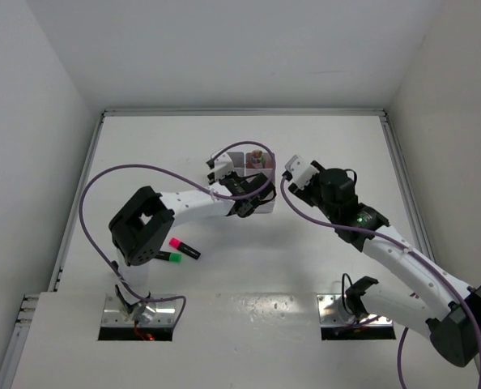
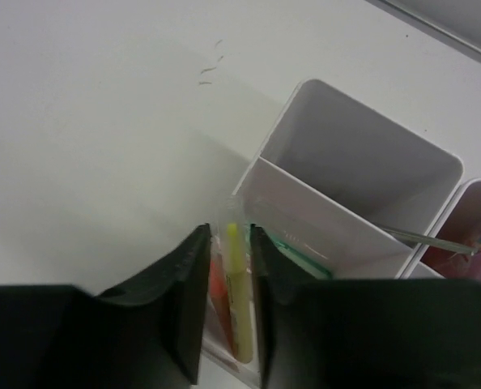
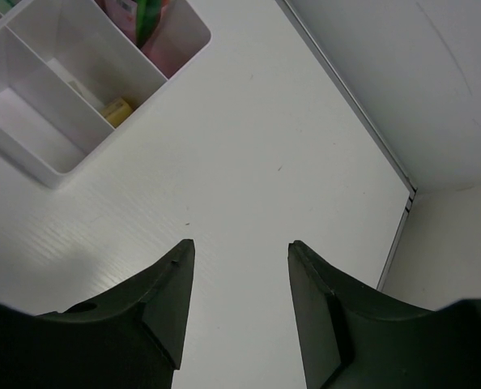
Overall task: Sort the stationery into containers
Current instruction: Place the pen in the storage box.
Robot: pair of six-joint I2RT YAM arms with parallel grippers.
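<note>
Left tool (image 2: 230, 237) is right over the near corner of the white six-compartment plastic organiser tray (image 2: 350, 166), its black fingers (image 2: 188, 292) only a narrow gap apart with a thin yellow-green stick (image 2: 237, 279) standing in that gap. Whether they are pinching it, I cannot tell. An orange piece (image 2: 219, 296) sits just beside the stick in the same near-edge compartment, tight against the tray's outer wall. The next compartment back looks bare, and a thin pale stick (image 2: 427, 238) leans across the divider beyond it. Over on the other side, the right tool (image 3: 236, 253) hangs with its fingers well apart and nothing between them, above bare white tabletop (image 1: 329, 130). There's plenty of room there, with the tray's corner off to one side and the raised edge rail (image 3: 346, 97) running along the other. Out on the open tabletop, well apart from the tray, the pink-capped black-bodied highlighter (image 1: 184, 247) and the green-capped black-bodied highlighter (image 1: 169, 258) lie close together beside the left arm's elbow.
</note>
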